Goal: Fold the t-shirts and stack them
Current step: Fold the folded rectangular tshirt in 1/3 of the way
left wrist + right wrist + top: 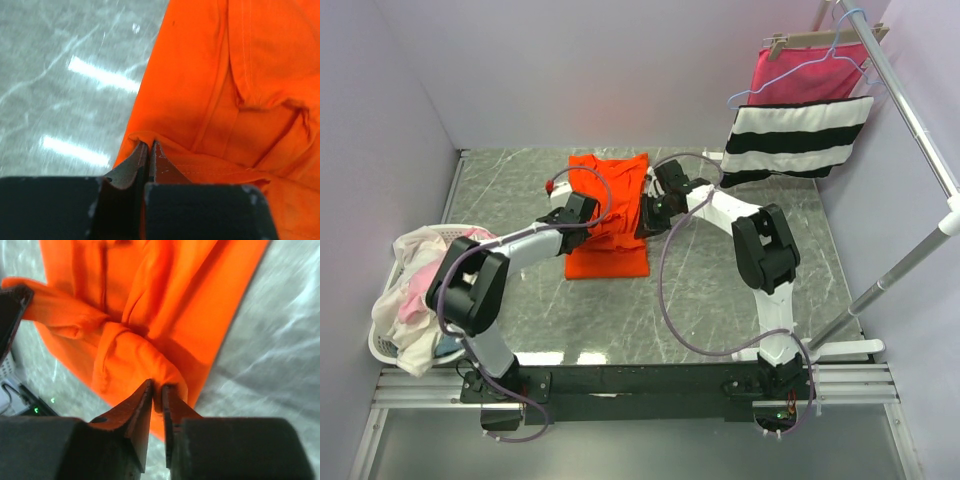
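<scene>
The orange-red t-shirt lies partly folded in the middle of the table. My left gripper is shut on its left edge; in the left wrist view a fold of orange cloth is pinched between the jaws. My right gripper is shut on its right edge; in the right wrist view a bunched fold of the shirt sits between the jaws. Both grippers hold the cloth a little above the table. Cream-white and pale pink t-shirts lie heaped in a basket at the left.
A white laundry basket stands at the left table edge. A pink cloth and a cloth with black and white stripes hang on hangers from a white rack at the back right. Grey marble tabletop surrounds the shirt.
</scene>
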`<state>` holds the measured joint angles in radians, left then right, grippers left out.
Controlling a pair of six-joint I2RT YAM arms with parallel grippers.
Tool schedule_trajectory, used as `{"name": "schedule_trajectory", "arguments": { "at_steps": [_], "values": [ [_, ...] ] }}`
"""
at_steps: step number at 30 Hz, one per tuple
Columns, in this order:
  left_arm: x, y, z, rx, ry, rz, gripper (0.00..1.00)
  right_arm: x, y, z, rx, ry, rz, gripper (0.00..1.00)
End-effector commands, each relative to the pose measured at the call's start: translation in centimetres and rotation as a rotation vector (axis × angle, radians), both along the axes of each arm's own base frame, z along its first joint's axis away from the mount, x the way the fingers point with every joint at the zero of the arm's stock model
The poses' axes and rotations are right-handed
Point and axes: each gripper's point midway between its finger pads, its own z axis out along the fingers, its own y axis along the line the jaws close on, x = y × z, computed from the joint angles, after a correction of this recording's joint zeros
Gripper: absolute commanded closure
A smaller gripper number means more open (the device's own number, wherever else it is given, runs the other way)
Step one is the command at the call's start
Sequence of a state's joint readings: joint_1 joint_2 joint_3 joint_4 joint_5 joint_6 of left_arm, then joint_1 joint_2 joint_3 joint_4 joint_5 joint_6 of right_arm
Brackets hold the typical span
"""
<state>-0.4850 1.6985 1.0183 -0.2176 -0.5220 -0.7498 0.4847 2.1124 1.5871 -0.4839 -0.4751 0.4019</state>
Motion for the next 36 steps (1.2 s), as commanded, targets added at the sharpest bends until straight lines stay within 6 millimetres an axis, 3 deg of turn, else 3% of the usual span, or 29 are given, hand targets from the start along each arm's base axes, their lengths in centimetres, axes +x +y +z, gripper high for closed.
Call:
{"name": "schedule_trajectory", "arguments": {
  "at_steps": [1,2,3,4,7,9,10,13,15,18,24,29,36],
  "values": [
    [4.1,-0.3,2.0,-0.004,-0.091,-0.008,0.98,4.1,-0.9,0.8,-0.001,-0.071,-0.045,0.74],
    [4.5,-0.2,1.9,-0.002,-0.092,-0.008,0.92,5.4,-0.7,1.4,0.021,-0.114,-0.060,0.65],
    [5.0,0.1,1.4,0.010,-0.085,0.001,0.78,6.2,-1.0,1.7,0.025,-0.128,-0.078,0.60],
    [5.8,0.2,2.1,0.021,-0.097,0.011,0.52,7.2,-1.6,2.0,0.032,-0.139,-0.112,0.57],
    [6.9,0.7,3.3,0.054,-0.113,0.038,0.02,9.0,-2.2,4.6,0.032,-0.220,-0.134,0.50],
    [6.7,1.2,4.4,0.075,-0.119,0.051,0.01,8.5,-2.4,5.2,0.035,-0.241,-0.125,0.48],
    [6.6,1.2,4.7,0.073,-0.123,0.051,0.00,8.1,-2.3,6.7,0.053,-0.267,-0.118,0.47],
    [5.6,0.7,5.7,0.032,-0.123,0.002,0.01,5.3,-1.6,7.1,0.093,-0.234,-0.049,0.46],
    [4.7,-0.9,6.5,-0.044,-0.117,-0.081,0.00,2.8,-0.6,6.5,0.090,-0.182,0.002,0.46],
    [2.5,-2.3,5.9,-0.116,-0.063,-0.155,0.01,-0.5,0.9,6.0,0.067,-0.161,0.071,0.46],
    [-1.0,-2.5,3.8,-0.196,-0.004,-0.181,0.00,-4.5,3.1,5.3,0.084,-0.117,0.115,0.46],
    [-1.7,-2.6,1.7,-0.210,0.025,-0.177,0.01,-5.2,3.8,3.9,0.091,-0.083,0.107,0.46],
    [0.3,-2.8,1.2,-0.195,-0.007,-0.150,0.00,-4.3,3.9,1.1,0.037,-0.074,0.106,0.47]
  ]
}}
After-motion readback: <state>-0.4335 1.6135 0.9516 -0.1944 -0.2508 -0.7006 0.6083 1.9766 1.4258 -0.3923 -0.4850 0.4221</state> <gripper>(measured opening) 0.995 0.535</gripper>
